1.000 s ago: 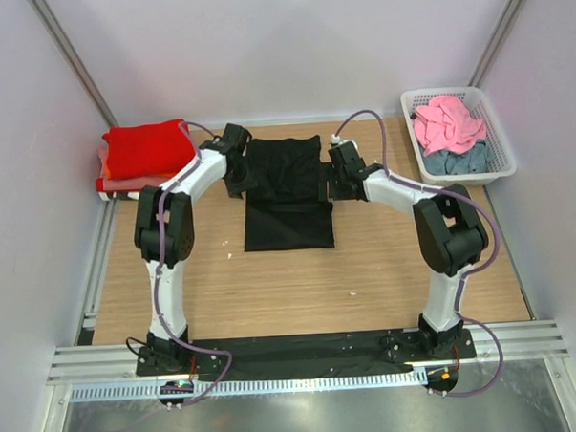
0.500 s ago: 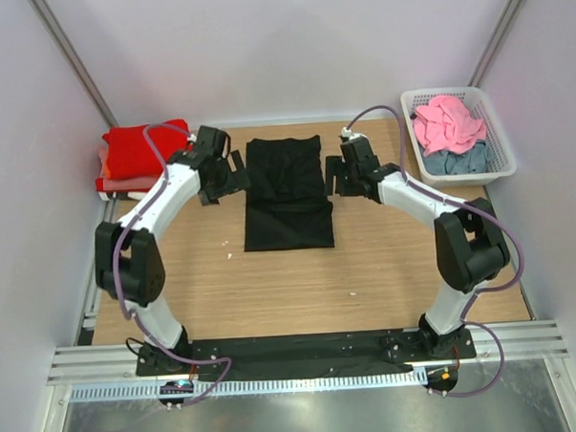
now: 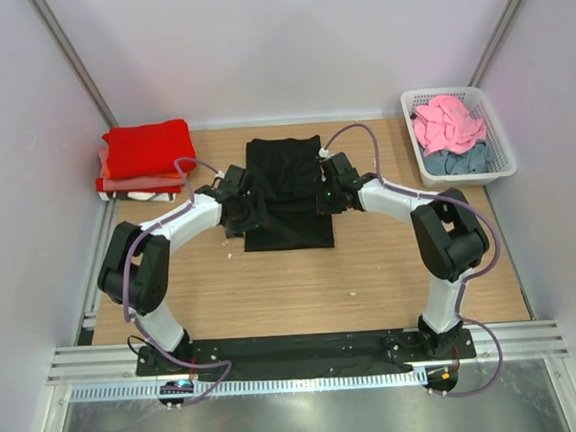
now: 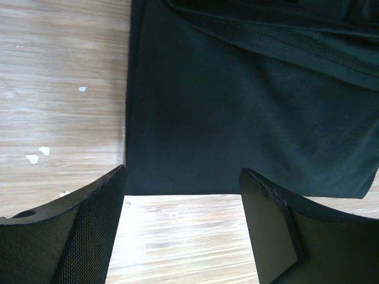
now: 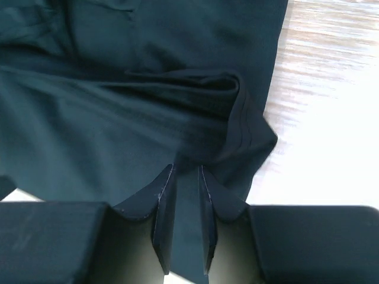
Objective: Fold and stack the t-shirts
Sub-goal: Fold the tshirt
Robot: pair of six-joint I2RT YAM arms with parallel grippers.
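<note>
Black shirt (image 3: pixel 285 183) lies partly folded mid-table (image 3: pixel 300 282); left gripper (image 4: pixel 183 177) hangs over a corner on its left side, jaws wide apart, holding nothing; right gripper (image 5: pixel 186 177) is part shut and empty over the shirt near its right edge; red shirt (image 3: pixel 147 148) tops a stack far left; pink shirt (image 3: pixel 448 121) and grey-blue shirt (image 3: pixel 455 161) fill the basket (image 3: pixel 501 161) far right.

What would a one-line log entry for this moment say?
step: folding black shirt | left tool: open over its near-left corner | right tool: part shut and empty over its right side
</note>
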